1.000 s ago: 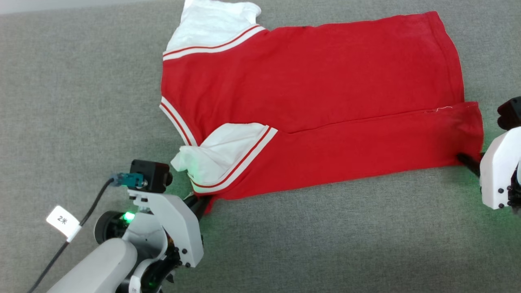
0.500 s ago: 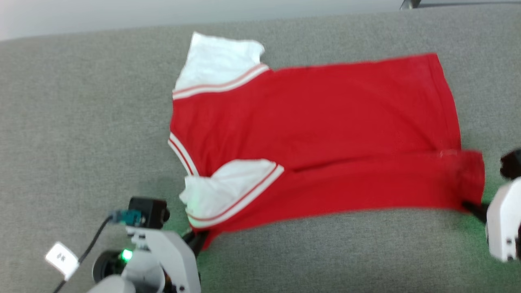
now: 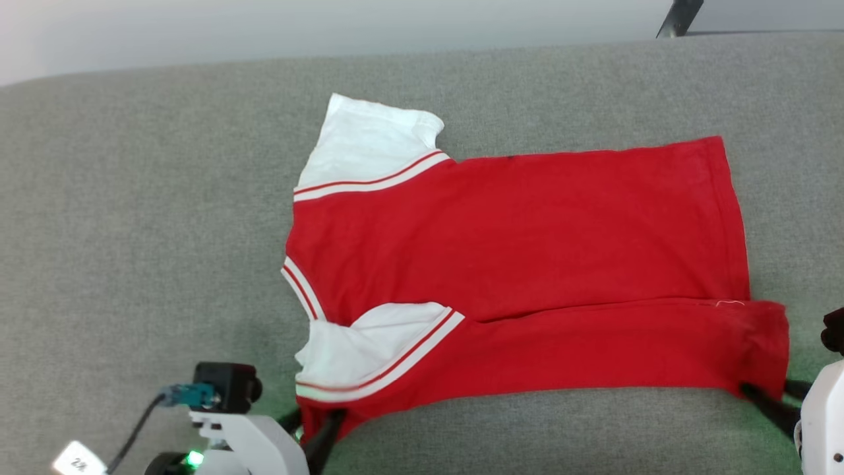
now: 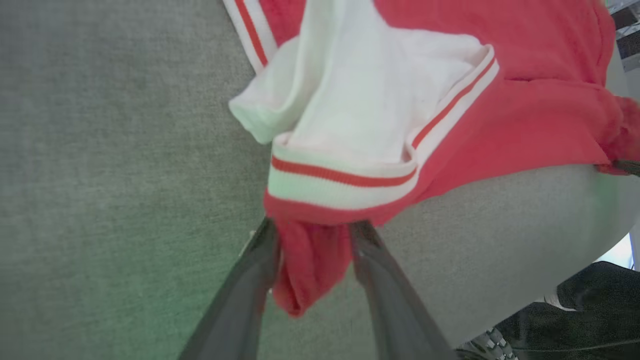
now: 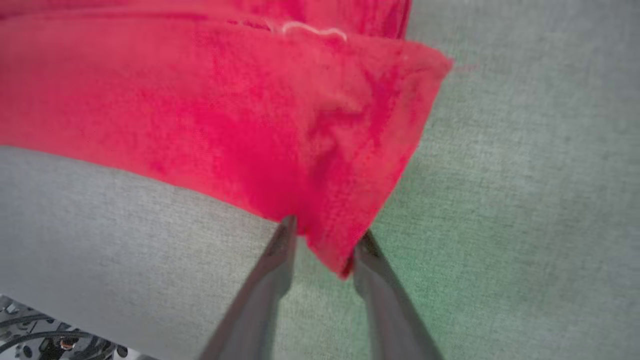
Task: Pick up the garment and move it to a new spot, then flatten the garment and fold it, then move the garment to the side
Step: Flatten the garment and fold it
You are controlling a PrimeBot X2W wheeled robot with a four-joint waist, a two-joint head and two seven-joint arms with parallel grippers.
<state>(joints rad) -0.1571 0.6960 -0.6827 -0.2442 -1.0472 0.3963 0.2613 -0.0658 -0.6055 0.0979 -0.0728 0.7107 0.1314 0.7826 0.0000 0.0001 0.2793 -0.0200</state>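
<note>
The left tool (image 4: 312, 235), at the lower left of the head view, is seen with its jaws parted to a middling width. A red tuck of the garment (image 3: 514, 244) lies loosely between them, just below the striped armhole trim (image 4: 345, 187). The right tool (image 5: 327, 235), at the lower right edge, is likewise parted, with the hem corner (image 5: 350, 210) set between its fingers and a sliver of grey visible beside it. No pinch is judged at either end.

The garment is spread across the middle of the grey surface (image 3: 145, 198), neck to the left and hem to the right, with its lower strip folded up over the body. The step in hand is judged to be the letting-go of that long fold. It would be done best if both tools were drawn straight back along their own fingers, low and together, so that neither corner is snagged and the fold line is not pulled crooked. The bunched white lining (image 3: 343, 349) should be smoothed before a further fold is made.
</note>
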